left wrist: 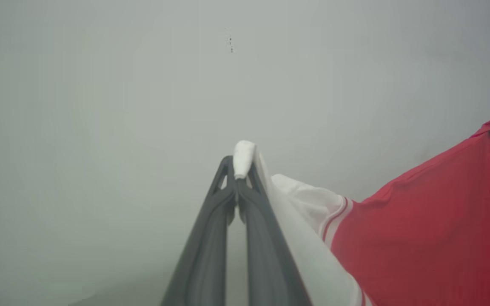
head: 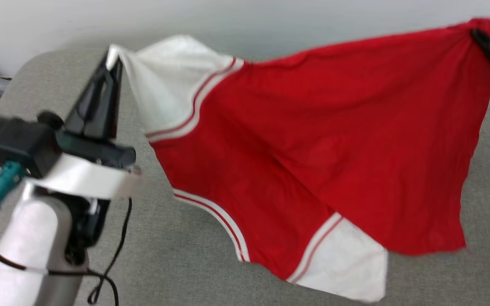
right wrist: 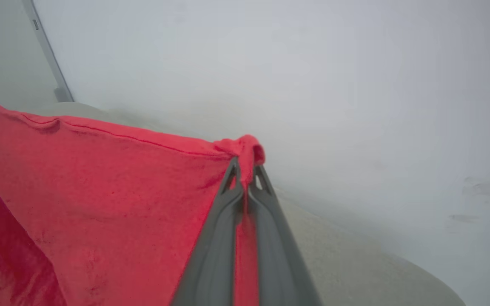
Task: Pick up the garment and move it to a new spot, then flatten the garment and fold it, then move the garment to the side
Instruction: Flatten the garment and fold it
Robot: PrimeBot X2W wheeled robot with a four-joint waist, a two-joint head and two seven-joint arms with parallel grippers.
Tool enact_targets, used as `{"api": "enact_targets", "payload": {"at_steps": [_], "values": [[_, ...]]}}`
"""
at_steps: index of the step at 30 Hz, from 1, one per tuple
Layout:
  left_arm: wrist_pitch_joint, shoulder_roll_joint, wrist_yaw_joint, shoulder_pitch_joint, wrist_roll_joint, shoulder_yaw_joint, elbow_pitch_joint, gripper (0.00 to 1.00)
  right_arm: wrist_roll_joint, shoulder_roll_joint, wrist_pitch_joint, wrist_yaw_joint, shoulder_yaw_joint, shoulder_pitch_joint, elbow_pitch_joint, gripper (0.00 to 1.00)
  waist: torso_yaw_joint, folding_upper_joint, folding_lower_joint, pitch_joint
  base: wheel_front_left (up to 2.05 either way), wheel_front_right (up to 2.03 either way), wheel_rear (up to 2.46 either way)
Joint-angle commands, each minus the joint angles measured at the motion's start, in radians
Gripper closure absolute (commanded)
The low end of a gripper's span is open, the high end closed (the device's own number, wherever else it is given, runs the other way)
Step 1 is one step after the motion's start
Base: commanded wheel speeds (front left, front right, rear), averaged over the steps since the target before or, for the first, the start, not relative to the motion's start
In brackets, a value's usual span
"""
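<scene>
Two closed hands hold the garment (head: 313,140) spread above the grey table (head: 177,263), the left hand (head: 114,59) pinching a white sleeve at ten o'clock, the right hand (head: 481,36) a red corner at two o'clock; flattening, folding and moving aside look still to do.

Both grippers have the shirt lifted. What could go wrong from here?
The left gripper pinches just the tip of a white sleeve; a tug may pull it free.
The right gripper holds a bunched red corner that may slip too.
The shirt hangs skewed, so it may land creased on the table.
</scene>
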Motion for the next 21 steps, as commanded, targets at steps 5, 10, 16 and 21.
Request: {"api": "enact_targets", "payload": {"at_steps": [5,10,16,21], "values": [[0.051,0.028,-0.03,-0.197,0.008,0.013,-0.016,1.0,-0.08,0.061,0.005,-0.001,-0.09,-0.059,-0.075,1.0,-0.031,0.0,0.0,0.054,0.0,0.0,0.0],[0.092,0.022,-0.061,-0.39,0.001,0.002,0.012,1.0,-0.152,0.098,0.021,-0.001,-0.154,-0.148,-0.107,1.0,-0.038,0.0,0.0,0.124,0.0,0.0,0.0],[0.111,0.01,-0.104,-0.654,0.012,-0.009,0.113,1.0,-0.207,0.109,0.054,-0.001,-0.184,-0.323,-0.093,1.0,-0.038,0.0,0.0,0.236,0.0,0.0,0.0],[0.114,0.012,-0.136,-0.904,0.015,-0.003,0.238,1.0,-0.26,0.107,0.055,-0.001,-0.186,-0.52,-0.022,1.0,-0.038,0.0,0.0,0.332,0.0,0.0,0.0]]}}
